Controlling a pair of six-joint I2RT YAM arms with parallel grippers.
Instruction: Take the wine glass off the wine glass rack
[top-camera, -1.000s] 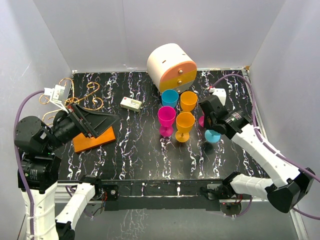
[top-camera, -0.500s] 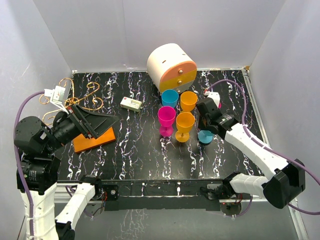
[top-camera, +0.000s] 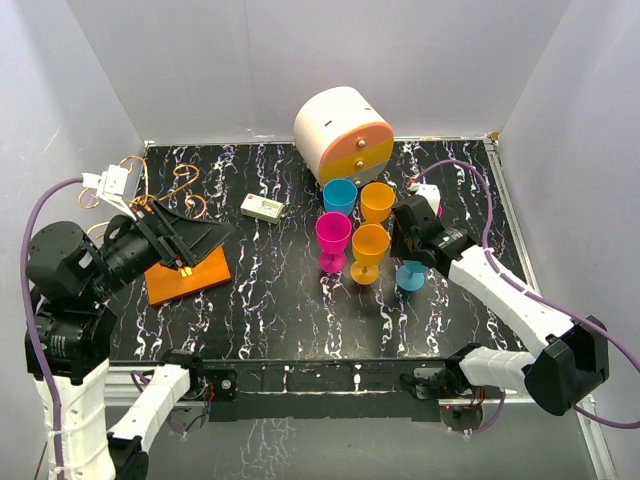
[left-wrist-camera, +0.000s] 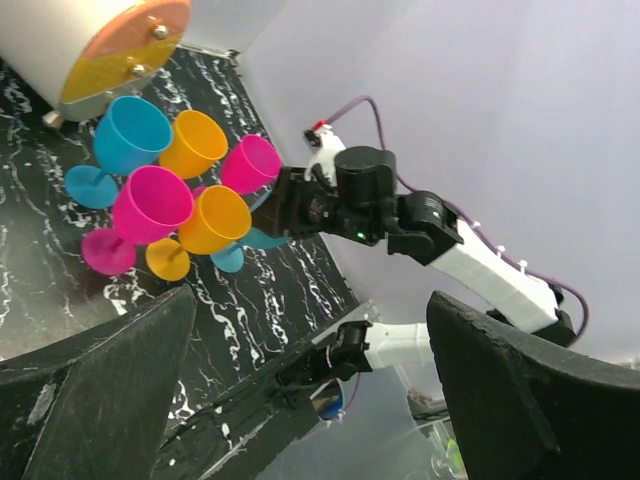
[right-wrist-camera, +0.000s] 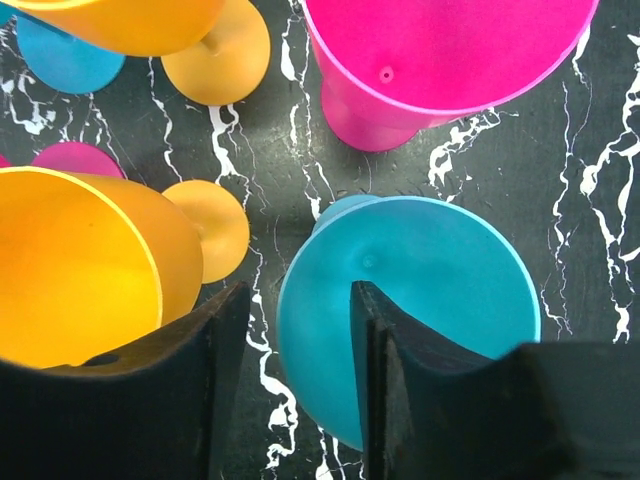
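Observation:
The wine glass rack has a flat orange base (top-camera: 190, 278) and golden wire hooks (top-camera: 183, 190) at the far left. No glass shows on its hooks. My left gripper (top-camera: 205, 250) hovers over the base, open and empty (left-wrist-camera: 310, 390). My right gripper (top-camera: 408, 258) points down over an upright blue wine glass (top-camera: 410, 277). In the right wrist view its jaws (right-wrist-camera: 300, 290) straddle the rim of the blue glass (right-wrist-camera: 430, 300), one finger inside the cup and one outside, with a gap on each side. The blue glass also shows in the left wrist view (left-wrist-camera: 262, 240).
Several glasses stand close to the left of the blue one: blue (top-camera: 340, 195), orange (top-camera: 377, 200), pink (top-camera: 333, 235), orange (top-camera: 369, 245). Another pink glass (right-wrist-camera: 450, 50) stands just beyond. A white-and-orange drawer cabinet (top-camera: 343, 133) sits at the back. A small white box (top-camera: 263, 208) lies nearby.
My right gripper lowered the blue glass beside the group, then began to open. My left gripper shifted slightly over the rack base.

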